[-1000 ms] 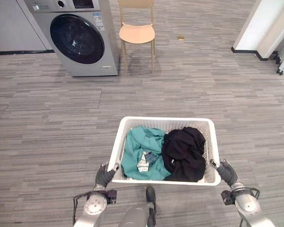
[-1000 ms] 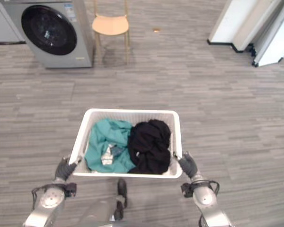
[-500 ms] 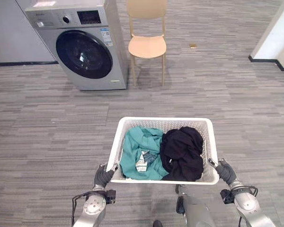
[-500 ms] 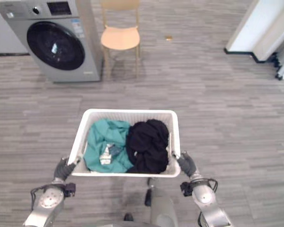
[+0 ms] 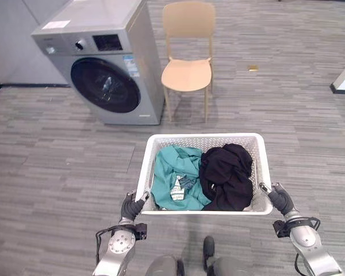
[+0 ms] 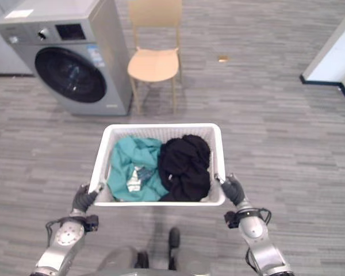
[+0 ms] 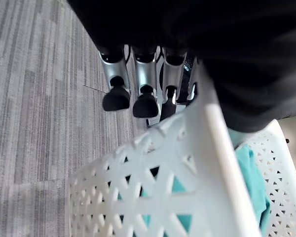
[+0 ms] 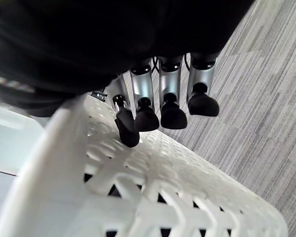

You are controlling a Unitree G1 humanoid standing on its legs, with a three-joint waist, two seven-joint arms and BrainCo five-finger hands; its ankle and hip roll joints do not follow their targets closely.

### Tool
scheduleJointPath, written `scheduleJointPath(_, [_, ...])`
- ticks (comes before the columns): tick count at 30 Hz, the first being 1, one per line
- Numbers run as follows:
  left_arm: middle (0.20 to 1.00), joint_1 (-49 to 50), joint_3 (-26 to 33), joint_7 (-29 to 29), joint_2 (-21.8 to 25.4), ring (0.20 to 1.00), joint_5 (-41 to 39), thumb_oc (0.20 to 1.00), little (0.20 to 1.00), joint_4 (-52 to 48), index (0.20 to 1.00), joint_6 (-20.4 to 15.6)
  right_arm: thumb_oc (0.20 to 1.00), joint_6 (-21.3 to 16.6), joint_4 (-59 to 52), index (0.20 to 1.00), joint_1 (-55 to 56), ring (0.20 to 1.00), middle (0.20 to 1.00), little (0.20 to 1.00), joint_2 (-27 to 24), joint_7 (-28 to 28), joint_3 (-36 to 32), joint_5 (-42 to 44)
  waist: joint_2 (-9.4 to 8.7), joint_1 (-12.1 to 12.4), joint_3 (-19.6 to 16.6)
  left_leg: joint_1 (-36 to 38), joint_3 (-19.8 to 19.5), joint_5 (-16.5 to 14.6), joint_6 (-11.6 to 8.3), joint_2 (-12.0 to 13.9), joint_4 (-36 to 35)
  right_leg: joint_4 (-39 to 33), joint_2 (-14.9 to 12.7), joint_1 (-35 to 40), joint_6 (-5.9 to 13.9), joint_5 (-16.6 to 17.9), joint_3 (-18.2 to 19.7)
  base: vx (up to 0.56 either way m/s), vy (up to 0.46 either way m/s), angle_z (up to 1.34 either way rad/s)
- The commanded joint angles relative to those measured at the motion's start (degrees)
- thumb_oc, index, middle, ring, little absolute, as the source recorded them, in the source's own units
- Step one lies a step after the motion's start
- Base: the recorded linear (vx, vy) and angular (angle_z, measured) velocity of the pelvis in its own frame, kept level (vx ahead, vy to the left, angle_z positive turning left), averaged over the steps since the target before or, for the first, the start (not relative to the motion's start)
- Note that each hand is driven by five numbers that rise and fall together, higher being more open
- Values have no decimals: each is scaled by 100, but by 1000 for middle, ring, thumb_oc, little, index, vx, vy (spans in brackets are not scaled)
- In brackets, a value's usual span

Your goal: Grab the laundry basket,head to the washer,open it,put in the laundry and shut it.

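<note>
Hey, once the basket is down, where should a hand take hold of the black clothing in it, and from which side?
Judging by its pose, from straight above, at the bunched top of the black garment. It lies heaped in the open-topped white lattice laundry basket, on the robot's right side, against the teal garment. The lattice walls block any sideways approach, and the raised folds offer something to pinch.

The floor (image 5: pixel 57 172) was grey plank-patterned carpet running across the whole room. A silver front-loading washer (image 5: pixel 106 63) stood on it at the far left, its round dark door shut. Just beside the washer's right side stood a pale wooden chair (image 5: pixel 188 63), all legs on the floor. Farther right, well apart from the chair, a small tan object (image 5: pixel 252 68) lay flat on the carpet.
</note>
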Motion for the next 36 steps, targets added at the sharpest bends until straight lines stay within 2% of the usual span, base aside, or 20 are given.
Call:
scheduleJointPath(1, [200,29,-50,-368,-19,200,-476,200,200,-680,200,-604,200,-512,-595,200,-192,200,200,200,155,-145,-343,925,156,34,-234,158,67,1126,-141,197,-892,400,-330,-16,891,-585,-269,520,73,-16])
scheduleJointPath(2, [200,158,33,-378,-43,200,-487,200,200,-781,200,-600,200,-475,-500,200,-173,200,200,200,219,-188,-316,895,216,182,-193,-147,60,1501,-219,183,-1651,417,-180,355,855,-813,-138,410,63,-28])
scheduleJointPath(5, [200,198,30,-379,-56,200,-474,200,200,-849,200,-601,200,-478,-487,200,-151,200,200,200,261,-210,-304,861,210,255,-212,-244,261,1683,-247,263,-1821,480,-160,636,851,-1007,-19,489,140,-38])
scheduleJointPath(8, [200,218,37,-382,-31,200,-413,200,200,-856,200,-600,200,-484,-493,200,-204,200,200,200,331,-160,-230,771,217,317,-364,-156,325,1758,-144,305,-1700,652,-177,896,912,-1269,120,489,215,-28])
scheduleJointPath(10, [200,149,-6,-350,7,200,-454,200,200,-840,200,-616,200,-503,-509,200,-249,200,200,200,368,-160,-173,763,134,380,-463,-216,285,1613,-49,246,-1395,894,-299,909,993,-1310,218,448,236,-44])
scheduleJointPath(11, [200,52,-70,-334,113,200,-436,200,200,-809,200,-598,200,-503,-517,200,-313,200,200,200,427,-126,-98,721,3,389,-485,-127,309,1395,100,135,-1193,1643,-420,714,1134,-1064,276,349,194,-41])
scheduleJointPath(12, [200,48,-68,-334,113,200,-436,200,200,-808,200,-599,200,-504,-516,200,-318,200,200,200,428,-126,-98,720,15,402,-497,-149,316,1405,98,157,-1192,1645,-402,686,1129,-1048,290,469,283,-24])
scheduleJointPath(13, [200,8,-1,-270,194,200,-381,200,200,-769,200,-612,200,-518,-576,200,-381,200,200,200,470,-78,-18,606,-24,333,-465,209,269,1104,293,-8,-1231,2486,-493,25,1335,-472,310,342,204,-21])
scheduleJointPath(14, [200,10,11,-268,206,200,-378,200,200,-774,200,-622,200,-516,-575,200,-402,200,200,200,470,-57,6,582,6,303,-450,372,265,1040,325,-33,-1307,2515,-486,-182,1318,-416,263,548,288,-30])
scheduleJointPath(15, [200,8,25,-274,213,200,-397,200,200,-754,200,-633,200,-484,-549,200,-416,200,200,200,475,-46,12,585,124,213,-430,701,256,917,340,-43,-1492,2262,-409,-613,1241,-504,64,407,163,-32])
scheduleJointPath(17, [200,44,17,-285,197,200,-444,200,200,-745,200,-628,200,-468,-510,200,-413,200,200,200,472,-41,28,655,181,98,-343,976,218,801,331,-76,-1576,1899,-366,-940,1188,-577,-102,393,86,-9])
scheduleJointPath(22, [200,120,134,-306,133,200,-420,200,200,-666,200,-635,200,-436,-484,200,-346,200,200,200,488,-1,-4,790,193,-107,-125,1606,17,354,218,-176,-1573,578,-569,-1563,1324,-152,-512,407,-26,46])
scheduleJointPath(24, [200,127,145,-335,83,200,-354,200,200,-625,200,-671,200,-447,-503,200,-256,200,200,200,495,53,-47,776,203,-215,-81,1929,-177,13,174,-195,-1475,357,-626,-1716,1409,57,-408,682,-123,85])
scheduleJointPath(26, [200,93,67,-396,33,200,-290,200,200,-609,200,-677,200,-479,-547,200,-101,200,200,200,500,117,-146,830,167,-322,-200,2244,-457,-397,109,-220,-1251,523,-673,-1591,1378,270,-91,728,-232,88])
scheduleJointPath(27, [200,-37,-51,-391,18,200,-294,200,200,-575,200,-663,200,-470,-492,200,-91,200,200,200,437,51,-192,790,215,-385,-308,2244,-421,-235,-124,3,-875,687,-646,-1455,1251,277,-78,522,-261,104])
scheduleJointPath(28, [200,-87,-86,-384,-4,200,-326,200,200,-560,200,-655,200,-482,-469,200,-108,200,200,200,387,13,-223,779,237,-404,-318,2090,-393,-71,-207,118,-468,718,-646,-1384,1196,258,-146,365,-212,116])
scheduleJointPath(29, [200,-91,-88,-383,-6,200,-326,200,200,-558,200,-655,200,-484,-466,200,-110,200,200,200,385,13,-225,779,245,-414,-323,2059,-405,-90,-213,128,-427,717,-643,-1390,1192,258,-160,183,-126,93])
scheduleJointPath(31, [200,-128,-109,-341,11,200,-353,200,200,-587,200,-659,200,-527,-465,200,-190,200,200,200,281,-84,-257,854,244,-409,-303,1645,-346,457,-332,357,454,706,-581,-1160,1013,122,-285,233,-157,55])
scheduleJointPath(32, [200,-131,-105,-371,34,200,-373,200,200,-625,200,-659,200,-487,-480,200,-185,200,200,200,239,-88,-293,859,206,-382,-295,1483,-276,543,-288,404,647,670,-576,-1033,969,38,-308,243,-154,-1])
scheduleJointPath(36, [200,-184,-114,-389,22,200,-396,200,200,-575,200,-588,200,-462,-421,200,-210,200,200,200,126,-144,-336,858,53,-224,-257,880,-126,227,-115,341,228,500,-578,-677,930,-214,-310,215,-65,-3])
